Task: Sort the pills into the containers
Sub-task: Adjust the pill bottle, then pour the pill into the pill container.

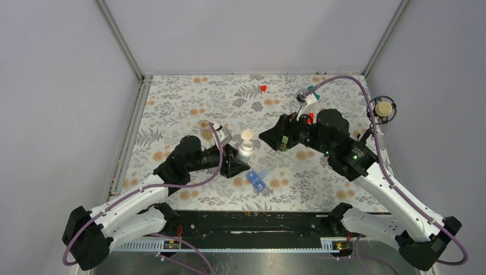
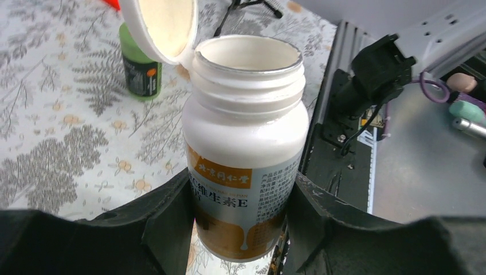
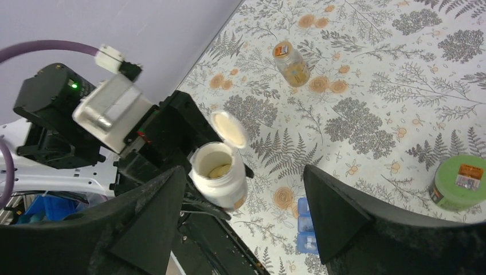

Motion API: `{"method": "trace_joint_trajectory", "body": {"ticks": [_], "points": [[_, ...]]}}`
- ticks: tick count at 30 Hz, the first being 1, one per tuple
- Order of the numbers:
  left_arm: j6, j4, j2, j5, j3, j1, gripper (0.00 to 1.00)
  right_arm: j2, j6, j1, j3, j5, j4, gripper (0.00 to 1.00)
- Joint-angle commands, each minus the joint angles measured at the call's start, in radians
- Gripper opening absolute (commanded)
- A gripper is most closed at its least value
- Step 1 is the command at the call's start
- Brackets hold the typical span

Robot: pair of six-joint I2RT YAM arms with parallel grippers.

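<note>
Floral tablecloth (image 1: 172, 109) under blue pill box (image 1: 258, 179); plain grey walls (image 1: 246, 28).

Light: even, diffuse, overhead; you get only soft shadows on the floral-printed table cover (image 1: 189, 97). Focus: white plastic pill bottle (image 2: 246, 143) sharp, foreground edges blurred.

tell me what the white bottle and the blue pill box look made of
The white bottle: likely opaque plastic, smooth, slight sheen; the moulded neck ridges suggest it. The blue pill box: likely translucent plastic, glossy; light passes through its blue walls.
</note>
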Motion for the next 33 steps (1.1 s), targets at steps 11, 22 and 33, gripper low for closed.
{"method": "trace_joint_trajectory", "body": {"ticks": [11, 22, 33], "points": [[-0.038, -0.262, 0.157, -0.377, 0.048, -0.208, 0.00, -0.165, 0.117, -0.002, -0.200, 0.143, -0.141, 0.82], [-0.036, -0.564, 0.317, -0.566, 0.200, -0.305, 0.00, -0.321, 0.151, -0.002, -0.394, 0.311, -0.244, 0.83], [0.018, -0.804, 0.502, -0.690, 0.395, -0.370, 0.00, -0.376, 0.146, -0.005, -0.448, 0.377, -0.272, 0.84]]}}
